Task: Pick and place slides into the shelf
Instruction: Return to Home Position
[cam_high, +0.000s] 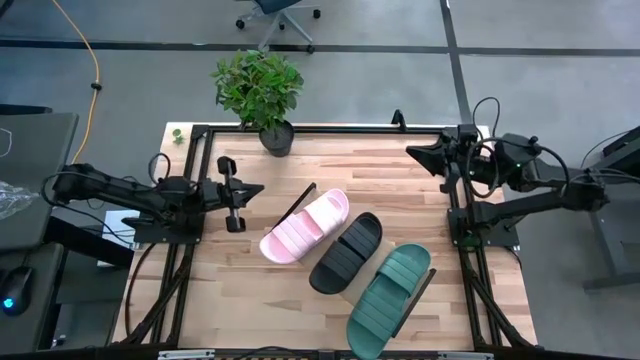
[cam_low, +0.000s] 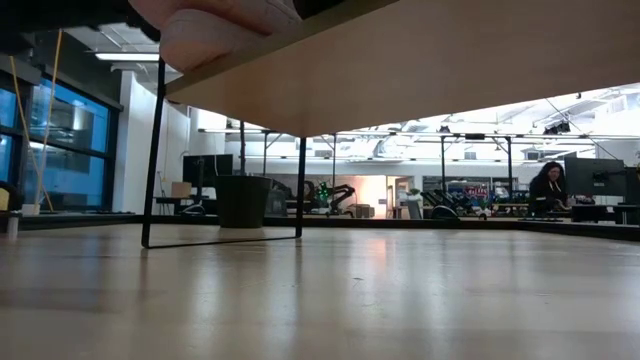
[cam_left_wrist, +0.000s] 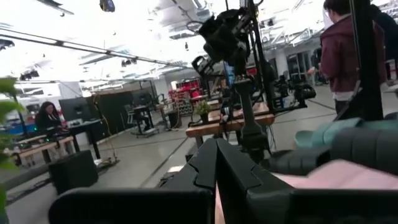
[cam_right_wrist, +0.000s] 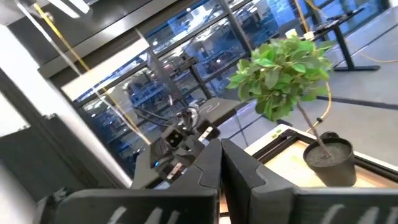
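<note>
Three slides lie side by side in a slanted row on the shelf (cam_high: 296, 201) in the middle of the table: a light pink one (cam_high: 303, 227), a black one (cam_high: 346, 252) and a teal one (cam_high: 390, 299). In the low view the shelf's plank (cam_low: 450, 60) is seen from underneath, standing on a thin black frame (cam_low: 155, 150), with the pink slide (cam_low: 220, 25) on top. My left gripper (cam_high: 255, 188) is shut and empty, at the table's left, pointing toward the pink slide (cam_left_wrist: 336, 177). My right gripper (cam_high: 412, 152) is shut and empty at the far right.
A potted plant (cam_high: 262, 95) stands at the table's far edge, left of centre, and shows in the right wrist view too (cam_right_wrist: 286, 68). Black frame rails (cam_high: 190, 180) run along the table's left, right and far sides. People stand and sit in the room beyond.
</note>
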